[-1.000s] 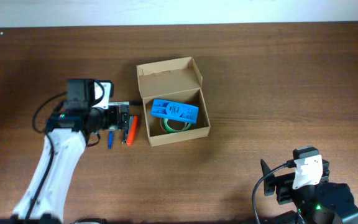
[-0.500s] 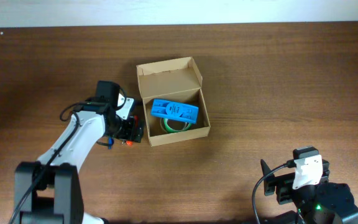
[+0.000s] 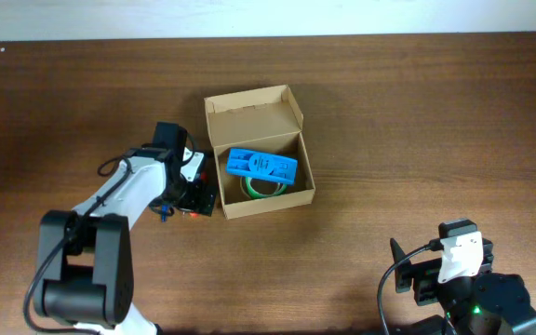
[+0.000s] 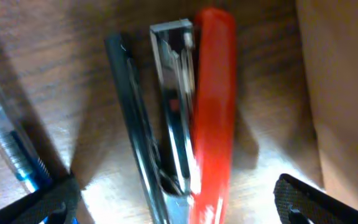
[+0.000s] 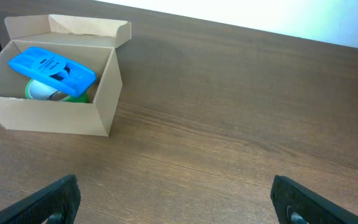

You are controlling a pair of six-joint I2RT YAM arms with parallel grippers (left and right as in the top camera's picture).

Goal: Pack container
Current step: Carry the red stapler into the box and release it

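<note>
Hovering low at the left wall of the small, plain tan cardboard container [image 3: 257, 154], the left gripper [image 3: 198, 197] hides nearly everything beneath it from the overhead camera. Only a sliver of the blue plastic pen [image 3: 165, 212] peeks out on the brown wooden table [image 3: 417, 121].

The left wrist camera fills in the gap. The left gripper [image 4: 179, 202] has its jaws spread wide, with one black fingertip [image 4: 48, 199] at each lower corner. Between them, touching neither, lies a stapler with a red top, chrome middle and black base [image 4: 211, 112]. The pen [image 4: 8, 149] lies just to the left of it, and the tan wall of the container [image 4: 347, 93] rises on the right.

The right wrist camera shows the container [image 5: 55, 118] from the side, well apart from the right gripper [image 5: 179, 205]. This gripper's jaws are also spread wide, with nothing between them.

The container stands left of centre on the table. It is open, and its hinged lid flap [image 3: 252, 106] stands up along the far edge with its side tabs bent inward. The card is plain and unprinted.

A flat blue ribbed plastic case [image 5: 51, 67] lies tilted inside, resting on a green-edged roll of tape [image 5: 73, 96]. From overhead, the case [image 3: 261, 166] crosses the middle of the box and the roll [image 3: 261, 189] shows at its near side.
</note>
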